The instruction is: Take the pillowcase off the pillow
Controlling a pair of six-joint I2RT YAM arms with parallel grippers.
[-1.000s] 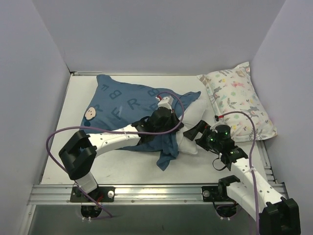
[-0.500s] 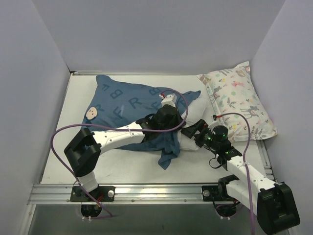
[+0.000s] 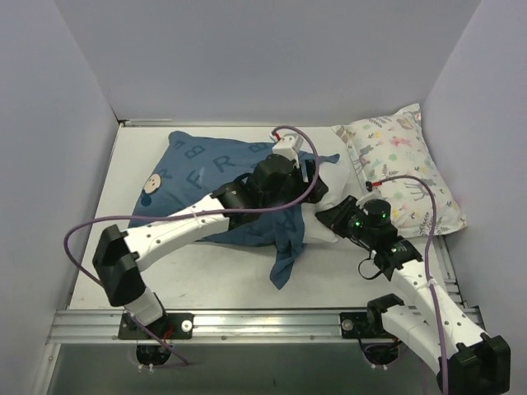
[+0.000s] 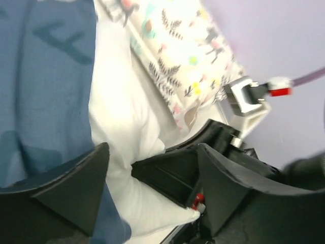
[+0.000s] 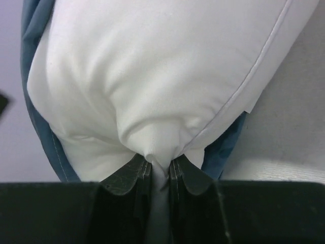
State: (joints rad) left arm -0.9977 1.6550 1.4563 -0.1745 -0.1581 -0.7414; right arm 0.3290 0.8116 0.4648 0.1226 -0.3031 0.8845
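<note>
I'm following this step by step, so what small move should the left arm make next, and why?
Probably swing the left pincer left and shut it on the pillowcase's far left end. It is open where blue fabric meets the white pillow, while the right pincer is shut on a fold of the pillow, anchoring it for a pull.

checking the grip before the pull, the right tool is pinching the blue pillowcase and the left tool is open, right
Not quite: the right tool is pinching a fold of the white pillow, not the pillowcase; the right wrist view shows it. The left tool is open.
</note>
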